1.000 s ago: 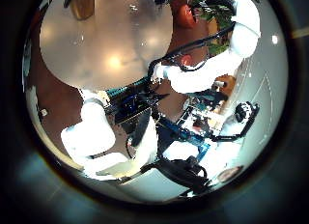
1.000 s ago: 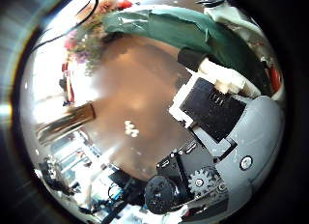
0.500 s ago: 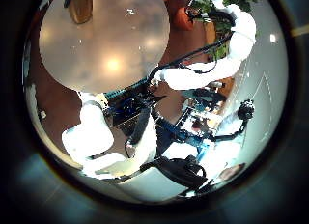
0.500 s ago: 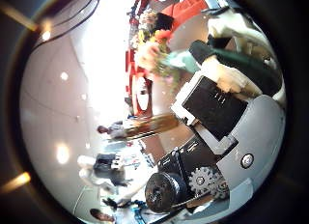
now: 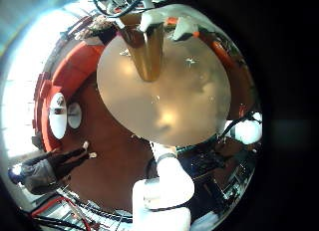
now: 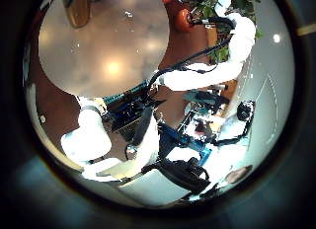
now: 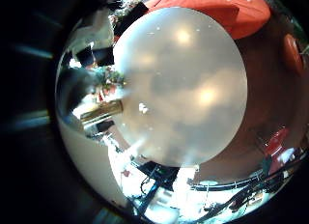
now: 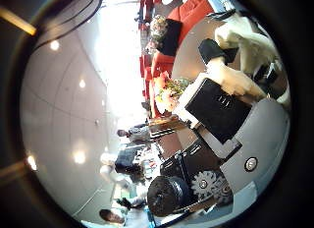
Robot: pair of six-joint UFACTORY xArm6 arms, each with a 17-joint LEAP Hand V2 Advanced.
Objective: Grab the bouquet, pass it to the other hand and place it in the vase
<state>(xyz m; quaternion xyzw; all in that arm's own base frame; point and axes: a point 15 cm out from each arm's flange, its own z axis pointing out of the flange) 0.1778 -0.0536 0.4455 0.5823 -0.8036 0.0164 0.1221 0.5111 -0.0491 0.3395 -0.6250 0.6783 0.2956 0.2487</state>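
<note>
In the left little finger side palm view the vase [image 5: 147, 54] stands upright near the table's rim, with a hand [image 5: 164, 22] over it. My left hand is high above the table.
The left thumb side palm view shows the round table [image 6: 99, 51], the vase [image 6: 77, 7] at its rim and my right arm [image 6: 202, 76] reaching out beside the table. Seats [image 7: 208, 7] stand round the table on the floor.
My right hand has turned: the bouquet's wrapper crossed its thumb side view a second ago, and now only the flower heads show. My right arm has shifted a little in the left thumb side view.
</note>
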